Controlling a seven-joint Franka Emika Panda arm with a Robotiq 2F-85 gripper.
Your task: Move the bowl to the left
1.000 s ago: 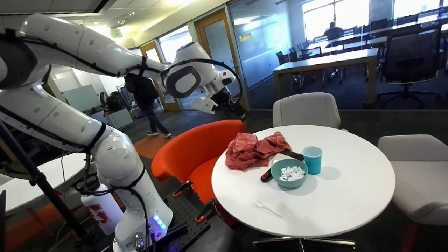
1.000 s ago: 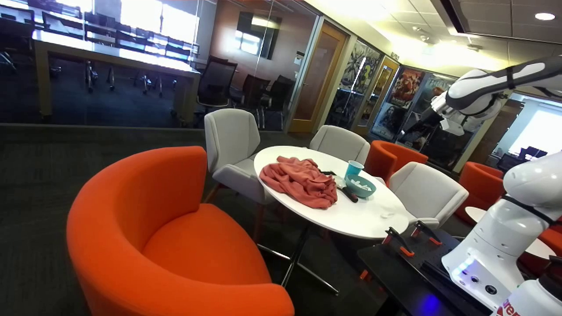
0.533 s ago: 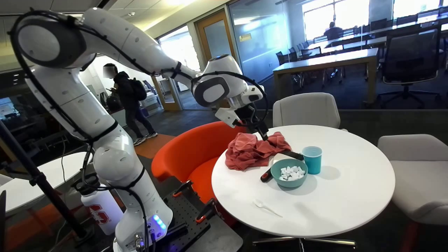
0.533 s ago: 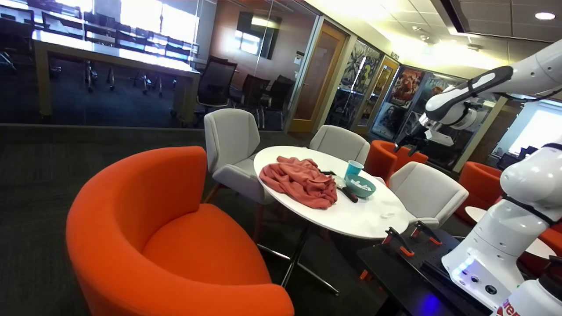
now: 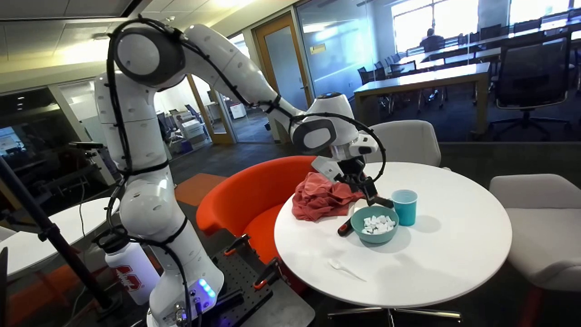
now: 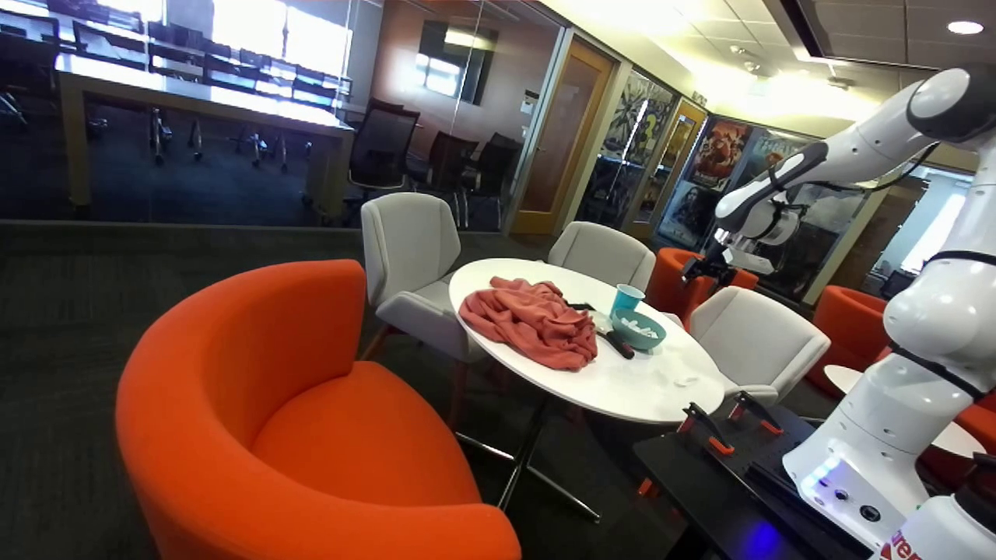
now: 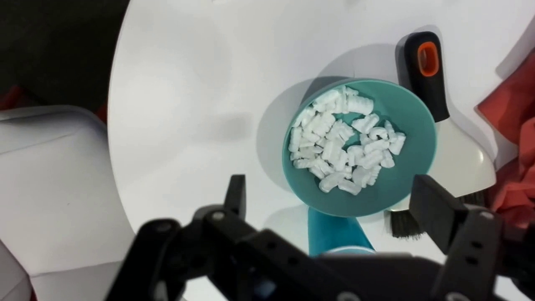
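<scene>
wrist view | bowl (image 7: 408, 121) partly hides brush (image 7: 462, 156) | spread pincer (image 7: 332, 196) partly hides cup (image 7: 336, 231)

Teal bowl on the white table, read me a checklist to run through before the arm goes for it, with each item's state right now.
1. Gripper open: ok, its jaws stand wide apart in the wrist view.
2. Gripper lowered to the teal bowl: not ok, it hangs higher, apart from the bowl.
3. Bowl upright: ok, with white pieces inside.
4. Room around the bowl: not ok, the blue cup and the brush are close beside it.
5. Bowl free of the cup: cannot tell, the views do not settle whether they touch.
</scene>
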